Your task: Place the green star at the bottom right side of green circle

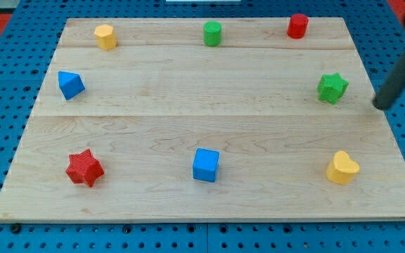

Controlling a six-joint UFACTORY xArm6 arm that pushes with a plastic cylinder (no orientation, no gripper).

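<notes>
The green star (332, 88) lies near the board's right edge, in the upper half. The green circle (212, 33), a short cylinder, stands at the top middle of the board, well to the upper left of the star. My tip (380, 106) is to the right of the star and a little lower, apart from it, at the board's right edge. The dark rod slants up to the view's top right corner.
A wooden board (209, 105) on a blue pegboard holds a yellow block (105, 36) top left, a red cylinder (298, 25) top right, a blue triangle (70, 84) left, a red star (84, 168) bottom left, a blue cube (206, 164) bottom middle, a yellow heart (342, 168) bottom right.
</notes>
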